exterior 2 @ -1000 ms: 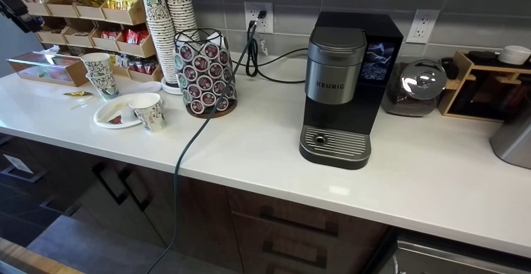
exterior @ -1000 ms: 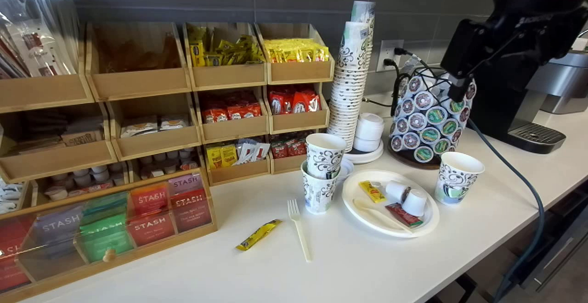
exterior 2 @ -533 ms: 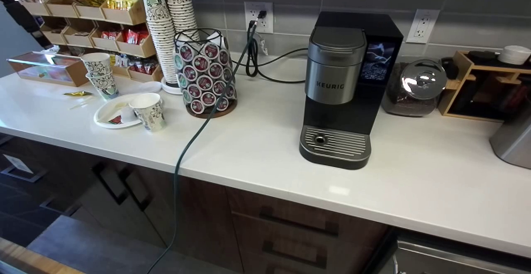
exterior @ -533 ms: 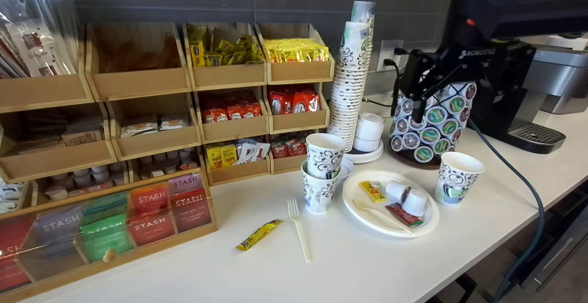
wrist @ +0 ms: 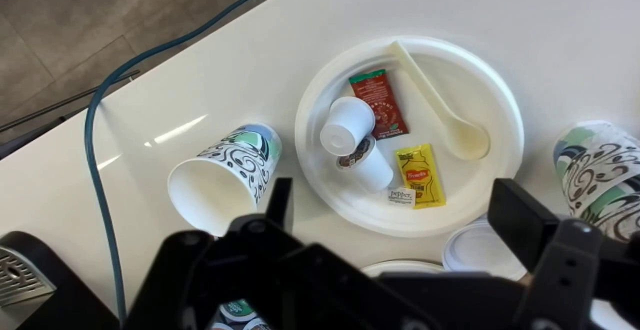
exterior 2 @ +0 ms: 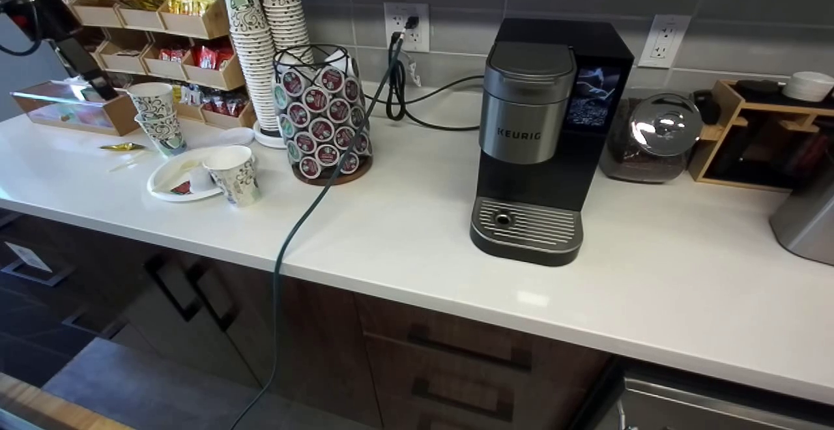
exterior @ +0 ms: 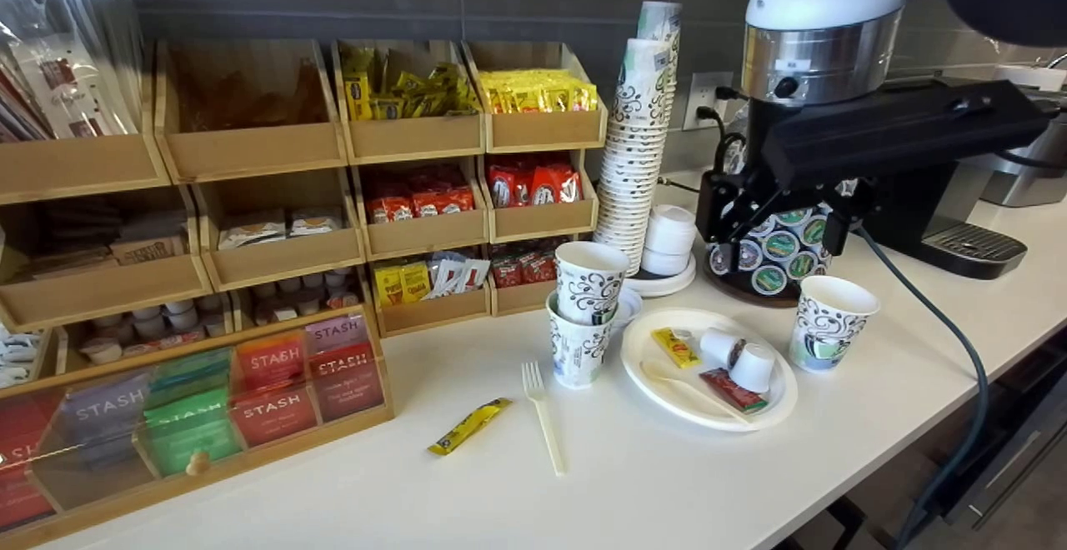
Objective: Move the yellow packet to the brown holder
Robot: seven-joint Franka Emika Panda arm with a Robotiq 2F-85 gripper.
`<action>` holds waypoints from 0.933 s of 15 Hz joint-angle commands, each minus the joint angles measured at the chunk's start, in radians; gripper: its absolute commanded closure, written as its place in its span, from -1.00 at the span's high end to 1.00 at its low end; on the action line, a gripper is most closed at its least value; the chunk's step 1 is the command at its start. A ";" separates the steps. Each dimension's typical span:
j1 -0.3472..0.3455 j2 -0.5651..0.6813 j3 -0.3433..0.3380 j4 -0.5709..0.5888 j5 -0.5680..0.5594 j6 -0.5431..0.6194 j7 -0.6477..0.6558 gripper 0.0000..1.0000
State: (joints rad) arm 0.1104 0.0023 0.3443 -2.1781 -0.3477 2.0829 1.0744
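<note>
A white worktop point(exterior 2: 404, 228) is seen in both exterior views. On it is set the tiered brown holder point(exterior: 542, 131), stocked with rows of packets point(exterior: 538, 92). The coffee machine point(exterior 2: 528, 124) is placed well apart from the holder; between them are stood tall stacks of paper cups point(exterior: 631, 162), just beside the holder, and a tower of coffee pods point(exterior 2: 320, 130). This tower is partly hidden in an exterior view by the gripper point(exterior: 781, 258), whose fingers point(wrist: 280, 202) are parted wide; in the wrist view the white plate point(wrist: 470, 85) is framed mostly between them. The plate is flanked by two nested cups point(exterior: 581, 354) and a single upright cup point(exterior: 829, 329). A fork point(exterior: 546, 425) is laid on the worktop near the nested cups, and a spoon point(wrist: 442, 107) is rested on the plate. A longer yellow-green packet point(exterior: 469, 427) is set just beside the fork. On the plate, near a red packet point(wrist: 380, 105), the yellow packet point(wrist: 421, 176) is carried flat, neighboured by two white pods point(wrist: 347, 126) and touched at one edge by a pepper sachet point(wrist: 400, 196).
</note>
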 commanded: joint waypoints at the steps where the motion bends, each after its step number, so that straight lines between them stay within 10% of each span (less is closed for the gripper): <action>1: 0.047 -0.002 -0.048 0.004 0.001 -0.003 -0.002 1.00; 5: 0.051 -0.019 -0.046 0.005 0.001 -0.003 -0.001 1.00; 14: 0.101 0.373 -0.196 0.143 -0.098 0.220 -0.133 1.00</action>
State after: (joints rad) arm 0.1641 0.2474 0.2163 -2.1246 -0.4038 2.2917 0.9502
